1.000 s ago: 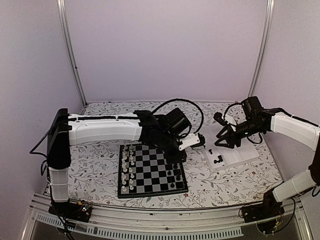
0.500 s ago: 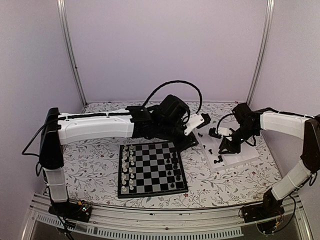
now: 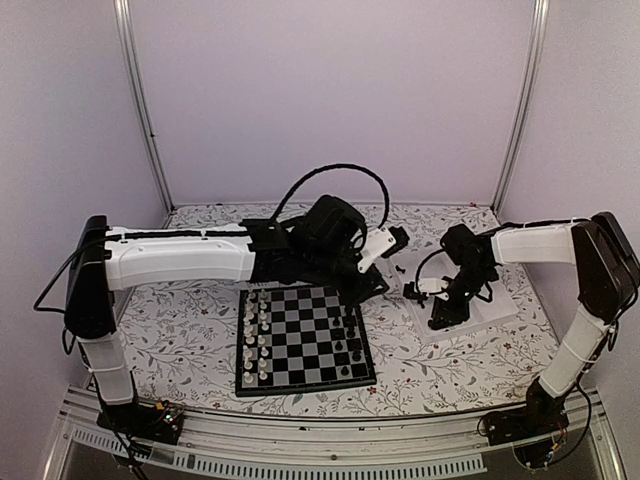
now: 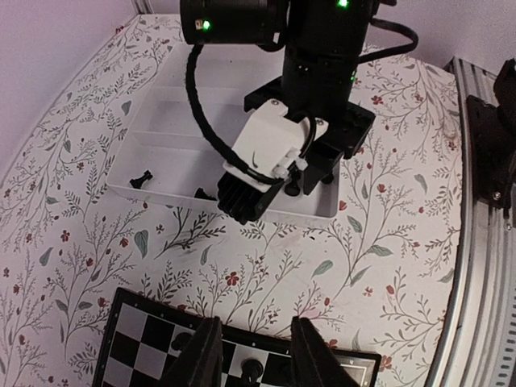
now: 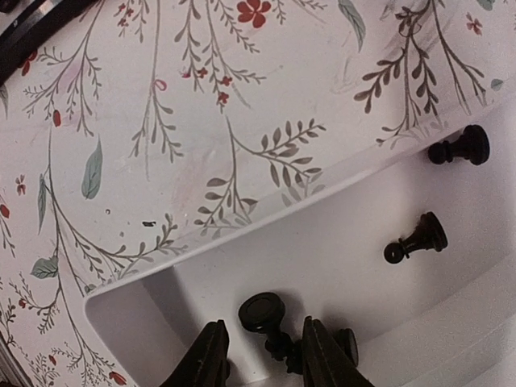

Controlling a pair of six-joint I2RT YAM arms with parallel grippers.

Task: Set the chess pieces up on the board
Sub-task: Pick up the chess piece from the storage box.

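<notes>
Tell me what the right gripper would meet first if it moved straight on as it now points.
Probably the black chess piece lying between the right gripper's jaws, in the corner of the white tray; the tray floor sits behind it, though depth is unclear.

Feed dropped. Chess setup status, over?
Left fingers open over board's far edge. Right fingers straddle black piece in tray, grip unclear. Left arm may crowd route.

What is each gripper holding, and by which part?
Left gripper: nothing. Right gripper straddles a black chess piece in the tray; whether it grips cannot be told.
</notes>
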